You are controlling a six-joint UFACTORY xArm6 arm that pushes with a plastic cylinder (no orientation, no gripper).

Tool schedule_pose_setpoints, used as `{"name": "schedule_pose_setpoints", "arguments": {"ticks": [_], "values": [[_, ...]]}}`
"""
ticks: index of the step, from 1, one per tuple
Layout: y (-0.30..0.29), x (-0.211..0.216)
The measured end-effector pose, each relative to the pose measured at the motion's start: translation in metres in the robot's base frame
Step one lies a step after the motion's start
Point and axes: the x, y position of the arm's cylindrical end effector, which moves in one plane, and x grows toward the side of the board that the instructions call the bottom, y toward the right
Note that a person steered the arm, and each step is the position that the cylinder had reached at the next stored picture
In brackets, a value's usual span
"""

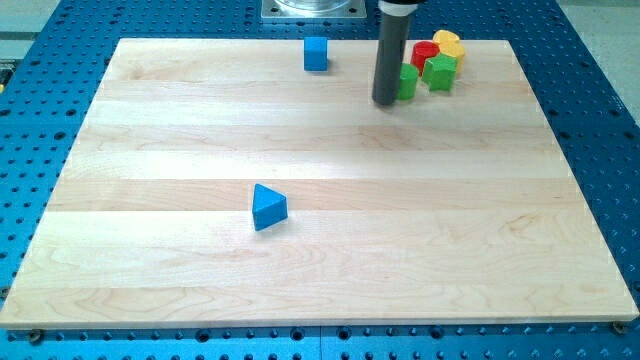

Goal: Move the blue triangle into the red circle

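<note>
Blue triangle sits alone on the counter, well apart from the rest, toward view's bottom-left of the red circle; my tip is a plain rod w/ no fingers, so nothing spread or pinching. Tip rests just left of a green block, near the red circle; green star and yellow block crowd that circle, blue cube further to its left.

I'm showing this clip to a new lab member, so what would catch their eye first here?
Probably the dark rod at the view's top, my tip resting right beside a green block at the edge of a tight cluster with the red circle, a green star and a yellow block. Next, the blue triangle alone near the board's middle, and a blue cube at the top.
</note>
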Motion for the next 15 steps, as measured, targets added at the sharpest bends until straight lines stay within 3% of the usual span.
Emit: {"name": "schedule_pose_setpoints", "arguments": {"ticks": [1, 2, 3, 5, 6, 7, 8, 9, 10, 11, 12, 13, 15], "values": [[-0.009, -0.018], [0.032, -0.024], [-0.030, 0.022], [-0.083, 0.220], [-0.157, 0.220], [-0.174, 0.191], [-0.119, 0.137], [-0.100, 0.092], [-0.151, 0.084], [-0.110, 0.044], [-0.074, 0.036], [-0.132, 0.042], [-0.097, 0.102]]}}
